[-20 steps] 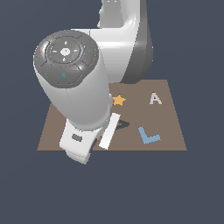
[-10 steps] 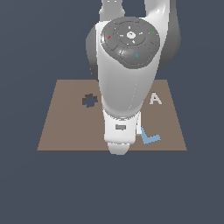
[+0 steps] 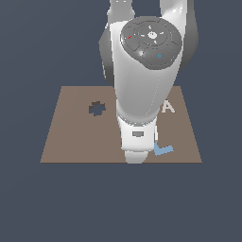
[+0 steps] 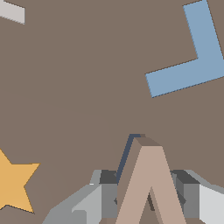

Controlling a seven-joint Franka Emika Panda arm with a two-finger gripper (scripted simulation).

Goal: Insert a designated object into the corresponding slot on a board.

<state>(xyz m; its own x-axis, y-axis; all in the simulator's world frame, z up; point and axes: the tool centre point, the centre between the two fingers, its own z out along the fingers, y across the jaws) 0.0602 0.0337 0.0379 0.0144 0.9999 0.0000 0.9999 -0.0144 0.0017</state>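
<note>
My gripper [image 4: 148,199] is clamped on the tan V piece [image 4: 151,183]: in the wrist view I see a grey finger [image 4: 103,192] on one side of it and another on the far side, both pressed against its arms. The V stands with its apex pointing away from the camera, and a thin dark navy edge of the slot [image 4: 126,155] shows along one of its arms and at the tip, so the piece sits right over the cutout, slightly offset from it. I cannot tell whether it is seated in the slot or just above it. The board [image 4: 78,87] fills the rest of this view. The blue L [image 4: 192,61] lies flat on it, well apart from the V; an orange star [image 4: 13,181] is cut off at the picture's edge, and a corner of a white piece [image 4: 12,12] shows at another edge.

In the exterior view the arm [image 3: 142,80] hides the middle of the board [image 3: 71,137], and I see neither the fingers, the V nor the slot. The arm's lower end comes down near the board's front edge. The blue L [image 3: 163,150] peeks out just beside it on the exterior view's right, with the white A [image 3: 168,107] farther back on that side. The dark gear-shaped hole [image 3: 97,108] lies on the exterior view's left, apart from the arm.
</note>
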